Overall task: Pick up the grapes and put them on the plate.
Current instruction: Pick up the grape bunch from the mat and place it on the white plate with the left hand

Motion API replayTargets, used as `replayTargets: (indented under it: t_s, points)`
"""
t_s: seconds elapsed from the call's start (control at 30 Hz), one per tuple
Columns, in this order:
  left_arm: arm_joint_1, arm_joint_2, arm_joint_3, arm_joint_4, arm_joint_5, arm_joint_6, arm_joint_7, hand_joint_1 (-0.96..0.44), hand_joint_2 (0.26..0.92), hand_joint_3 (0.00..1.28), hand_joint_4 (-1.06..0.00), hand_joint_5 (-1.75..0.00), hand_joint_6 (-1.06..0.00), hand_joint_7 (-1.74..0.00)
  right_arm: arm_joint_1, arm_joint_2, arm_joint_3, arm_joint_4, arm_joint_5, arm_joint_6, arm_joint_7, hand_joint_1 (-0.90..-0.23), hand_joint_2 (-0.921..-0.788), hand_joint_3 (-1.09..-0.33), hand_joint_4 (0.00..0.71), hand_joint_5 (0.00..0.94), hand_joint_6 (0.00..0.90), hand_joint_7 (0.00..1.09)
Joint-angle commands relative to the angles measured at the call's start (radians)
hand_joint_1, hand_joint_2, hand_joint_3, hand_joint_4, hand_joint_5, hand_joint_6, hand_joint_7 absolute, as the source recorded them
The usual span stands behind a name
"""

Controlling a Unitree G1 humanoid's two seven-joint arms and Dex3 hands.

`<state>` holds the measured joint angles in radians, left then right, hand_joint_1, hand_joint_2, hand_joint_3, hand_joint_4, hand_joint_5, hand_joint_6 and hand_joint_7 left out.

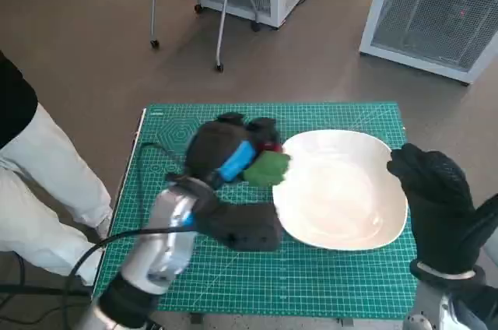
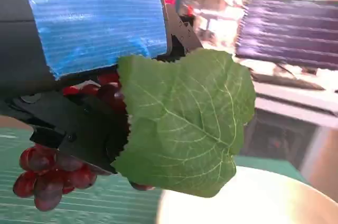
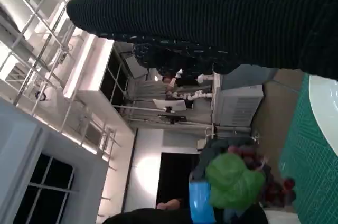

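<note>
I see the grapes point(image 2: 50, 174) with their green leaf point(image 1: 267, 167) lifted off the green mat point(image 1: 327, 283), gripped in my left hand point(image 1: 222, 155) and hanging under it. The white plate point(image 1: 342, 190) lies just to that hand's right, so I judge a short carry rightward remains. My right hand point(image 1: 436, 198) hovers at the plate's right edge, fingers apart, holding nothing.
</note>
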<state>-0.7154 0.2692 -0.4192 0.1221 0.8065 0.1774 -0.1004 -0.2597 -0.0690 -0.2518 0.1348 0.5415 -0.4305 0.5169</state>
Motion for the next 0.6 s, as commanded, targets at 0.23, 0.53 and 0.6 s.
replayTargets:
  t_s: [0.23, 0.53, 0.6]
  points:
    - [-0.175, -0.110, -0.096, 0.165, 0.029, -0.071, 0.001, 0.01, 0.890, 0.08, -0.72, -1.31, -0.75, -0.87, 0.035, -0.001, -0.007, -0.018, 0.003, 0.012, -0.009, -0.379, -0.921, -0.534, 0.445, 0.587, 0.239, 0.90]
    - [-0.270, -0.181, -0.141, 0.302, 0.035, -0.136, 0.043, 0.01, 0.918, 0.08, -0.72, -1.26, -0.61, -1.05, 0.064, -0.011, -0.030, -0.054, 0.030, 0.022, -0.004, -0.379, -0.921, -0.531, 0.449, 0.580, 0.241, 0.89]
    - [-0.281, -0.191, -0.147, 0.318, 0.037, -0.140, 0.049, 0.01, 0.919, 0.08, -0.73, -1.25, -0.59, -1.07, 0.068, -0.012, -0.034, -0.059, 0.032, 0.023, -0.003, -0.379, -0.921, -0.530, 0.453, 0.574, 0.245, 0.89]
